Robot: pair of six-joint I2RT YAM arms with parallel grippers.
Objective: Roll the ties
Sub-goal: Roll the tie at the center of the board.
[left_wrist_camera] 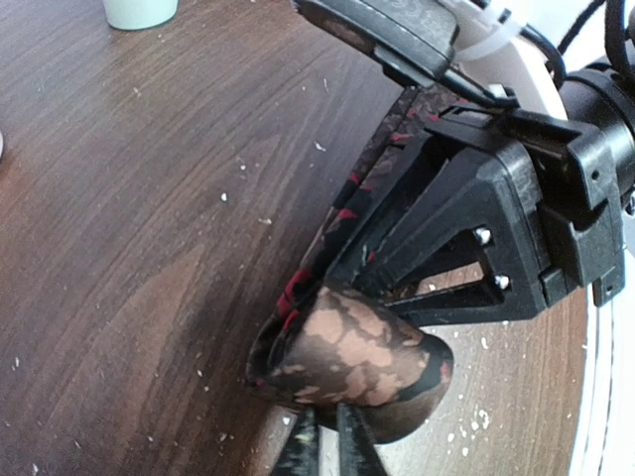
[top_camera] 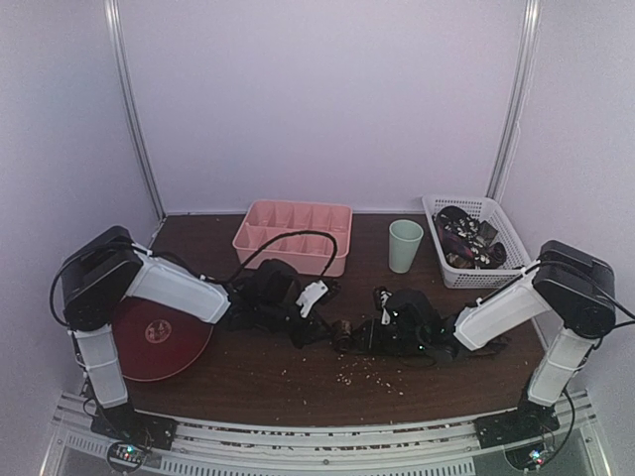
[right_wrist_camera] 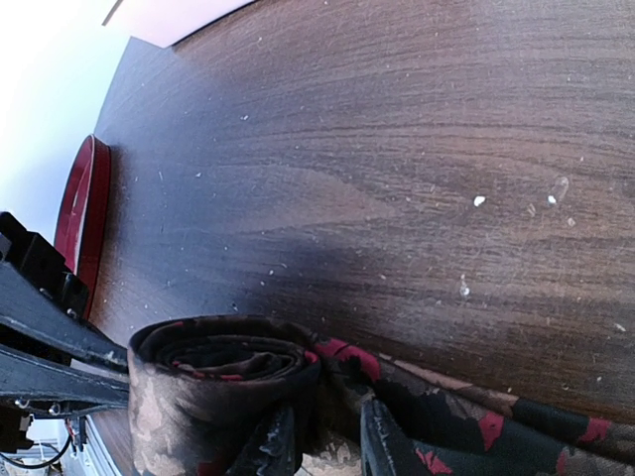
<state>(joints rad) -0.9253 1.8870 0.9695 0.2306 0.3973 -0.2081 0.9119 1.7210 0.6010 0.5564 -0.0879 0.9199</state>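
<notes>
White walls close round a dark wood desk flecked with pale crumbs. At its back stand a pink divided tray, a pale green cup and a white basket heaped with dark ties. A red plate lies at the left, partly hidden by the left arm. Both arms reach in to the middle of the desk, where one tie, black with red and tan patches, lies partly rolled. Its coil rests on the wood between the two sets of fingers, and the unrolled strip runs on beneath the right wrist. The right fingers stand apart, one at the coil and the other over the flat strip just beside it. The left fingers sit nearly together with only a thin gap, tips against the coil's near edge — whether they pinch any cloth I cannot tell.
</notes>
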